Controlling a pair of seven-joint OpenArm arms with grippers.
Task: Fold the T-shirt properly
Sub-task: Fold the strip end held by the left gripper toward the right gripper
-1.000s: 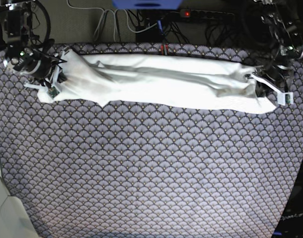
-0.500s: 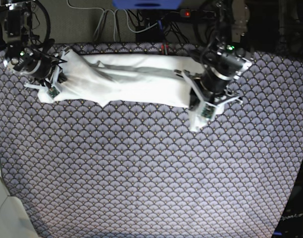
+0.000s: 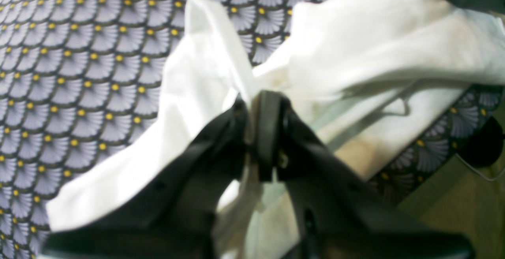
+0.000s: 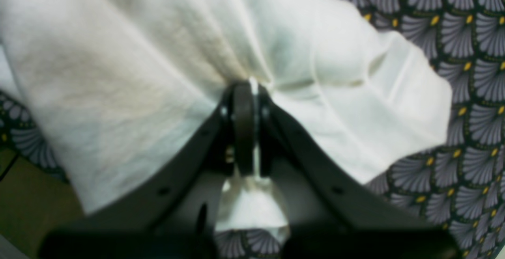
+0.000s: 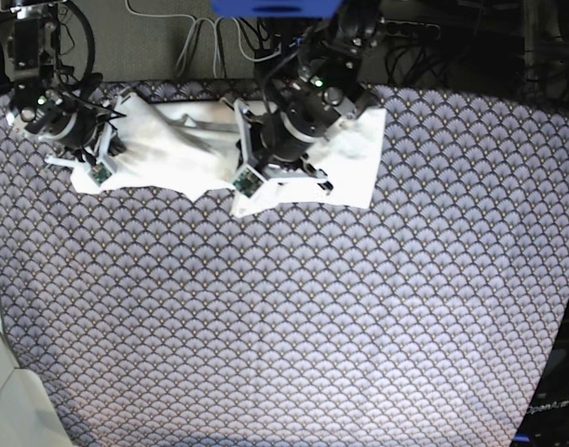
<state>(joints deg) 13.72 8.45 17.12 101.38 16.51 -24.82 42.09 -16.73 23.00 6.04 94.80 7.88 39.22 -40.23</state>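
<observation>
My left hand (image 3: 256,133) is pinched tight on a bunched edge of the large white cloth T-shirt (image 5: 354,154), and my right hand (image 4: 246,129) is clamped on the other end of it, where the fabric gathers into pleats at the jaws. In the base view the shirt lies as a long strip along the far edge of the counter (image 5: 284,326), one end doubled across the middle under my left arm, the other pinned at the far corner on that view's left.

I judge the risks like this: the carried layer looks rumpled, so setting it down as is could lock in a crooked fold. If either pinch slips, the strip may sag off the back edge, which sits very close.

The counter wears a purple fan-patterned cloth with yellow dots, mostly bare in front. Beyond it I see tangled cables (image 5: 205,47) and a dark power strip (image 5: 396,28) with a red light.
</observation>
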